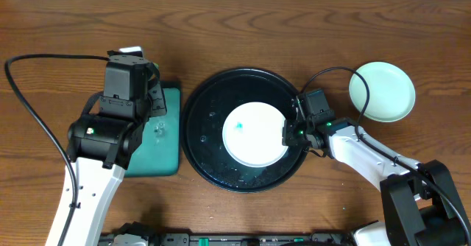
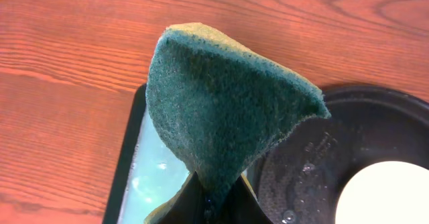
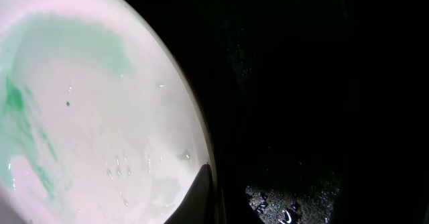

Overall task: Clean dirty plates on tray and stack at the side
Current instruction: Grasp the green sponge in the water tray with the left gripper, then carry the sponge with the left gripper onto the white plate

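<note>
A white plate [image 1: 255,133] with a blue-green smear lies on the round black tray [image 1: 202,124]. In the right wrist view the plate [image 3: 87,110] is wet and streaked green. My right gripper [image 1: 292,132] is at the plate's right rim, and one finger [image 3: 201,184] lies over the edge, shut on it. A pale mint plate [image 1: 381,91] sits on the table to the right of the tray. My left gripper [image 1: 156,104] is shut on a green scouring sponge [image 2: 221,110] and holds it above the teal tray. No third plate is in view.
A rectangular teal tray [image 1: 165,154] with water drops lies left of the black tray, under my left arm. It also shows in the left wrist view [image 2: 151,177]. Water drops dot the black tray's floor [image 3: 288,197]. Cables run over the table on both sides.
</note>
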Controlling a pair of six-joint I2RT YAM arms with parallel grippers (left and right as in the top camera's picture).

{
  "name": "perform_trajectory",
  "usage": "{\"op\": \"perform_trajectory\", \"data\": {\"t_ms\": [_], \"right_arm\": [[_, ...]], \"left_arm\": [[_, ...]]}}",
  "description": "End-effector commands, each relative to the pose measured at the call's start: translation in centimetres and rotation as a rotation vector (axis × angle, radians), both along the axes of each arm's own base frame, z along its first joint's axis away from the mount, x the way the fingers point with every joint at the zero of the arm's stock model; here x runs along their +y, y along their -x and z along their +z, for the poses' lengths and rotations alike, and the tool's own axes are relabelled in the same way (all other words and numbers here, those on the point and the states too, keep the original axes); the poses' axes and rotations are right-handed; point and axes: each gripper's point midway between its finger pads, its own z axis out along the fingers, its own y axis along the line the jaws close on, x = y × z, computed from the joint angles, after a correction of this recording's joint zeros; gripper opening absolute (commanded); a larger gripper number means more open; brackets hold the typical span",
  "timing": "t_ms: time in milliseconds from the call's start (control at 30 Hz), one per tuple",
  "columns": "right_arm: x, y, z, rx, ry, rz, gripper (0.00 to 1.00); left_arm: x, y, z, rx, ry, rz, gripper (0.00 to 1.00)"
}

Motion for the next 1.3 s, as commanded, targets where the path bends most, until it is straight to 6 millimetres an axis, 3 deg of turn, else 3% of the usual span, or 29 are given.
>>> {"op": "perform_trajectory", "data": {"t_ms": [0, 800, 933, 1000, 1133, 1267], "right_arm": [[0.5, 0.2, -0.1, 0.005, 0.001, 0.023, 0.01], [0.5, 0.2, 0.0, 0.003, 0.000, 0.023, 0.01], [0.5, 0.2, 0.0, 0.010, -0.006, 0.003, 0.01], [0.4, 0.3, -0.1, 0.032, -0.018, -0.045, 0.01], [0.9, 0.7, -0.1, 0.060, -0.040, -0.085, 0.01], [2.0, 1.2, 0.0, 0.087, -0.069, -0.128, 0.02]], "left_arm": [[0.6, -0.1, 0.7, -0.023, -0.050, 0.004, 0.07], [0.6, -0.4, 0.5, -0.022, -0.047, 0.008, 0.07], [0.5, -0.8, -1.2, 0.032, -0.034, 0.034, 0.07], [0.3, -1.0, -3.2, 0.099, -0.006, 0.071, 0.07], [-2.1, -1.0, -5.8, 0.199, 0.122, 0.043, 0.08], [-5.4, -0.7, -7.2, 0.284, 0.298, -0.023, 0.07]]}}
